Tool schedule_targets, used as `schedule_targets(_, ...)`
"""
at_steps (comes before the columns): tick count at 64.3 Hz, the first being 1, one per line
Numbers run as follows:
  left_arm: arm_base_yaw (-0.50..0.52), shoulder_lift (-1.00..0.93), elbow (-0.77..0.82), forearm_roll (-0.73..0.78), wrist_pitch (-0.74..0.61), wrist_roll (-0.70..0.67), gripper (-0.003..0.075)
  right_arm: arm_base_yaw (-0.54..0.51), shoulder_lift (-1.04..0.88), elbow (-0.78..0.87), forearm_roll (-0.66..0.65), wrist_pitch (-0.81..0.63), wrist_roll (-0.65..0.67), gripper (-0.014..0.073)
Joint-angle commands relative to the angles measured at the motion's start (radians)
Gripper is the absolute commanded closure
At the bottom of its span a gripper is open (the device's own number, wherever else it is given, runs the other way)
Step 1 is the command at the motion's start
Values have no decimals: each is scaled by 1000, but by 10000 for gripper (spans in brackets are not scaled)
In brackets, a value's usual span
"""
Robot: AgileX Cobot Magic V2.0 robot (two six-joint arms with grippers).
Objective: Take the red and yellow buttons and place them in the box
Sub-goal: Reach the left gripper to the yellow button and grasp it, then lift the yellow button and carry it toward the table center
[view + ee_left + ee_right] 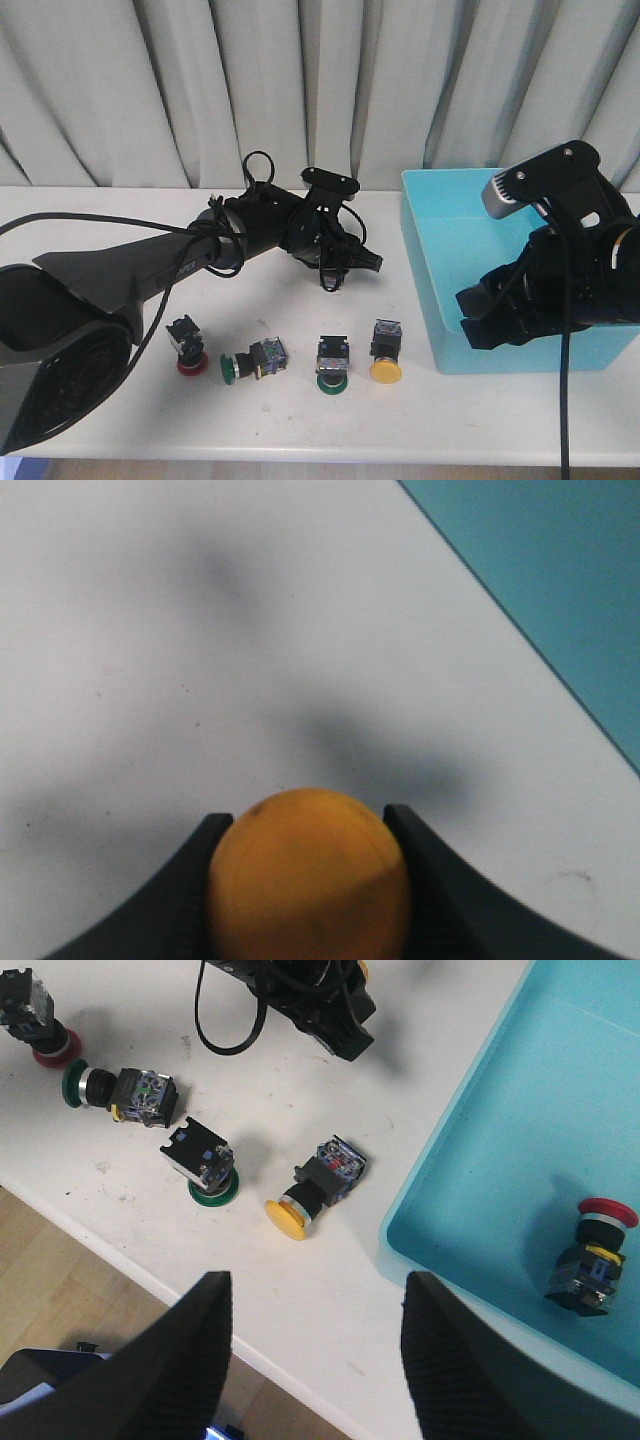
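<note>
Left gripper (310, 900) is clamped on a yellow button (308, 875), cap wedged between both fingers (195, 880), held over the desk (300, 430) just short of the box (420, 250); the near wall of the box shows at the corner of the left wrist view. The step in hand, as I read it, is the carry-and-drop. Advice: lift enough that the switch body clears the tall sloping wall, get fully past the rim before letting go, release low so it doesn't bounce out. The grip is on a round cap, so it could roll or slip; keep the move smooth. Right gripper (315, 1345) hovers partly open and empty above the near edge of the box; watch arm clearance there. One red button (590, 1260) already lies inside the box. Outside it, on the desk: another yellow button (385, 355) closest to the box, then a red one (187, 348) farthest from it, with two green buttons (330, 365) between them, to be left alone.
</note>
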Motion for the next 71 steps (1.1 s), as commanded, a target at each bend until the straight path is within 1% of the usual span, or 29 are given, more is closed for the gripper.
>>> schedule_targets(1,-4,-72,-32,0,-53,-11,554,1,-24,-25,-2,-54,-8,221)
schedule_targets(9,-4,-88,-32,0,-25,-11,563,1,-24,-25,-1,-51,-8,221)
schedule_targets(20,-4,-148,-32,6,58,-10,563,1,-24,-25,-25,-28,-6,221)
schedule_targets(40,-4,-324,-32,149,262,-10,563,1,-24,-25,-57,19,-5,221)
schedule_targets(48,-4,-395,-32,179,292,-10,563,1,-24,-25,-56,19,-5,221)
schedule_targets(54,-4,-446,-32,179,295,-10,563,1,-24,-25,-56,19,-5,221)
schedule_targets(71,4,-578,-27,177,359,23,563,1,-24,-25,-56,19,-5,221)
